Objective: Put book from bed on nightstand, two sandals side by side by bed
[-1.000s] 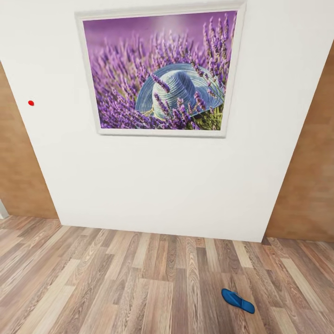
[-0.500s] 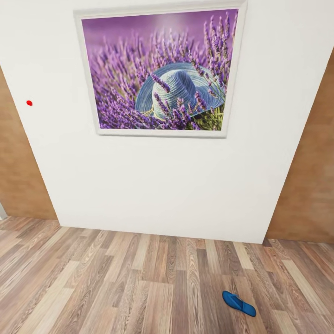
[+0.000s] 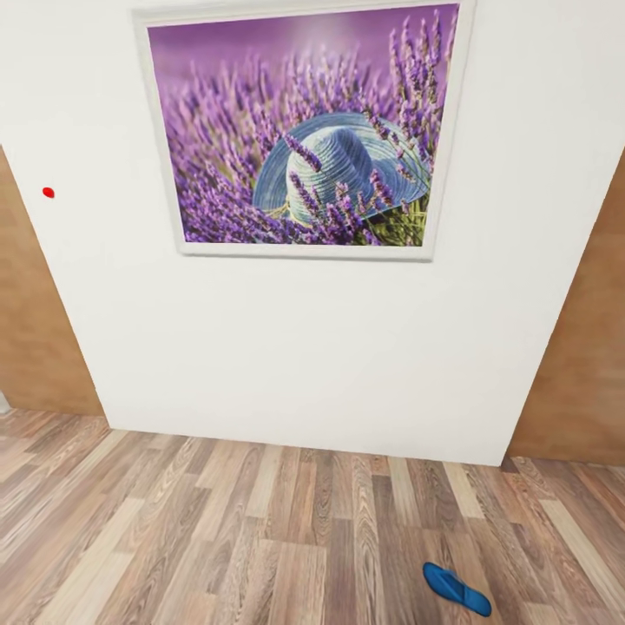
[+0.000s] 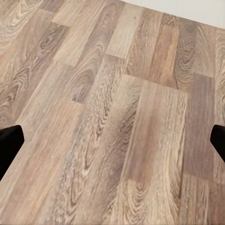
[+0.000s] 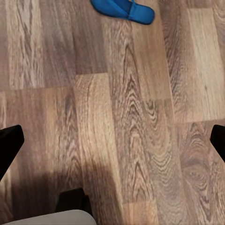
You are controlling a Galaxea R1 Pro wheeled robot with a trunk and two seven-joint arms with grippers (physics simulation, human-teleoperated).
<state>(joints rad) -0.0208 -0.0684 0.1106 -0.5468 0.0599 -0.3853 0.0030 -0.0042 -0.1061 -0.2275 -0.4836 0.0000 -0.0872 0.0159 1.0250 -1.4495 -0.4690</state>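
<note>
Against a white wall [image 3: 286,347] in the bedroom, the robot's head camera looked at a framed picture [image 3: 299,130] of a pale blue straw hat among purple lavender — a small red dot [image 3: 48,192] marked the wall to the picture's left. Brown panelling [image 3: 582,365] flanked the wall on both sides. Below it ran the wood-plank floor [image 3: 217,529], and one blue sandal [image 3: 457,588] lay flat on the planks at the lower right of the head view, well apart from the wall.

From the right wrist camera, the same sandal [image 5: 123,9] lay on the floor ahead of the right hand [image 5: 112,140], whose dark fingertips [image 5: 9,143] stood wide apart at the picture's two edges with bare planks between them. A dark and pale grey shape [image 5: 70,211] sat at the near edge of that view — what it was could not be told.

The left hand [image 4: 112,140] likewise had its fingertips [image 4: 9,140] spread wide over bare floor, holding nothing.
</note>
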